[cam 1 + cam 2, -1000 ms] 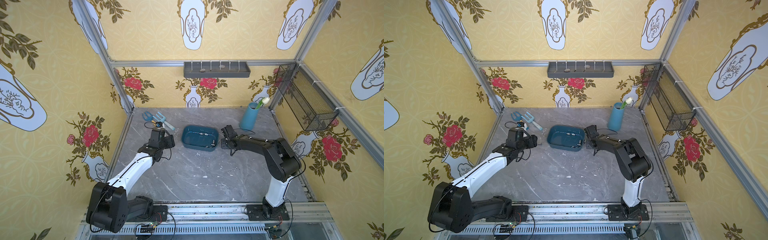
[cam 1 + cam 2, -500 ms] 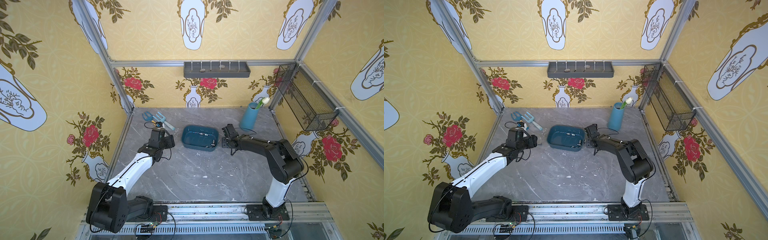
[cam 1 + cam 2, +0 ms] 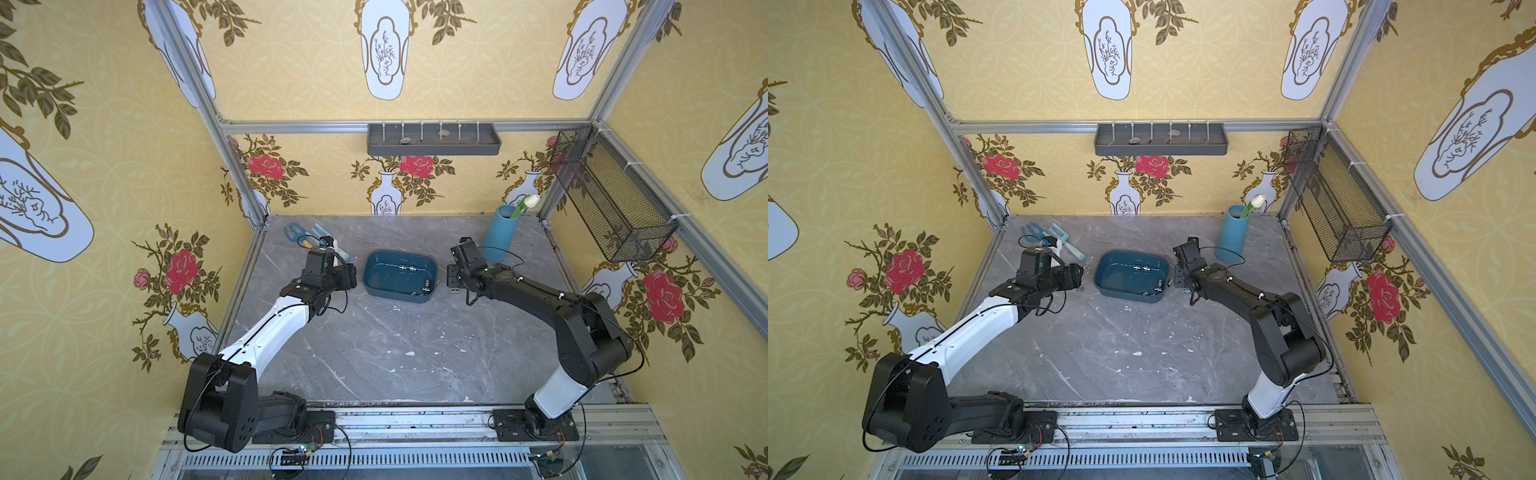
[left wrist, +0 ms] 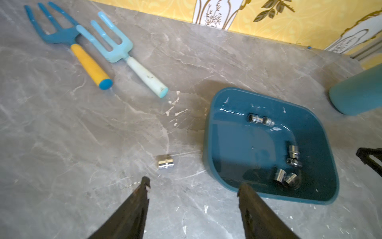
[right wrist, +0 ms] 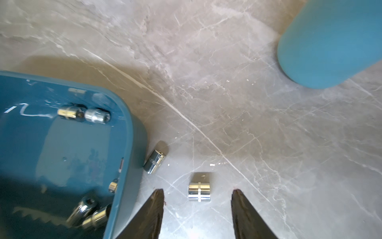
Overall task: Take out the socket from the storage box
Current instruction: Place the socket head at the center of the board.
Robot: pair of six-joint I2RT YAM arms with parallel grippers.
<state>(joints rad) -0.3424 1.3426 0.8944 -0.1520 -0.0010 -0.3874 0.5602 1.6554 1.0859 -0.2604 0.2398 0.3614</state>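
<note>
Socket (image 5: 154, 162) marks (blurred) unreadable.

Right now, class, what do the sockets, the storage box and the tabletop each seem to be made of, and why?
Sockets: likely chromed steel; mirror-bright, some with knurled bands.
Storage box: probably moulded plastic; glossy teal, rounded corners.
Tabletop: grey marble or a printed imitation; pale veins, dull sheen.

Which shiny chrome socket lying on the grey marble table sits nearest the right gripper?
The short grooved socket between the open right gripper's tips; the longer knurled one lies beside the dark teal plastic storage box.
</note>
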